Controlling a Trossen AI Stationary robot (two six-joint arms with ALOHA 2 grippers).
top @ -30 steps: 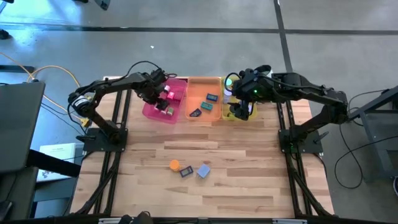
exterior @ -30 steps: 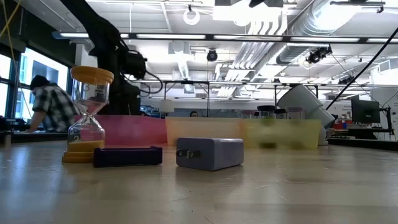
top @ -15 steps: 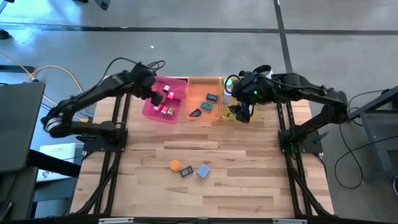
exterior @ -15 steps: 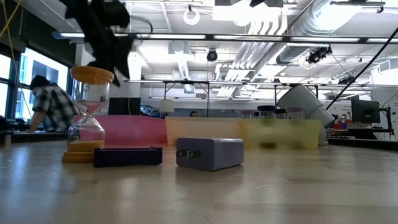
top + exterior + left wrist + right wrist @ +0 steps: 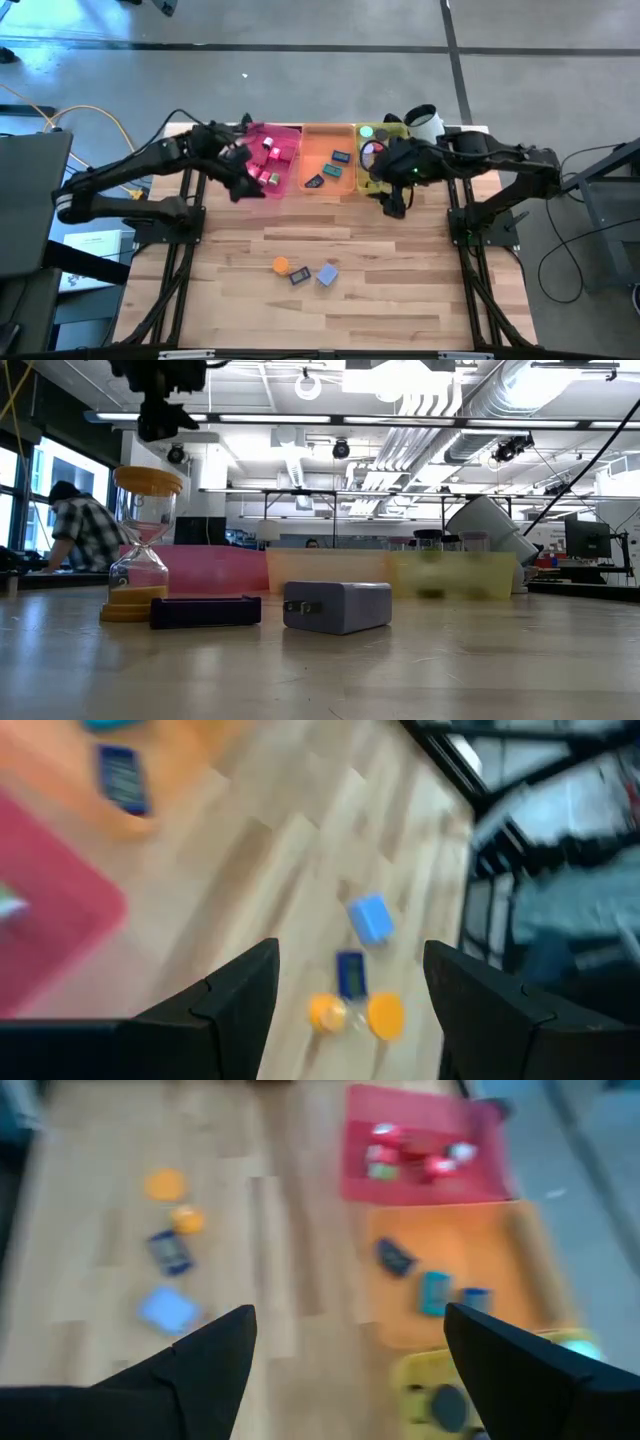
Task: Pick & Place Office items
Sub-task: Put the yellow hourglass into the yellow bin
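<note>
Hourglass [image 5: 142, 545] looks fragile, top-heavy: grasp at the waist. Charger [image 5: 337, 606] rigid, light. Left gripper [image 5: 348, 982] and right gripper [image 5: 350, 1342] both released, empty.

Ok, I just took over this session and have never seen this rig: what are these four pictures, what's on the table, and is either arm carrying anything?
It is two dark robot arms at a wooden table. One camera looks straight down, one sits at table-top height, and one rides on each wrist.

At the far edge stand three trays: the pink tray with small blocks, the orange tray with flat dark pieces, and the yellow tray with round pieces. Near the front lie an orange hourglass, a dark flat piece and a light blue charger.

The left gripper hangs over the pink tray's near corner, the right gripper just in front of the yellow tray. Both sets of fingers are open and hold nothing.
</note>
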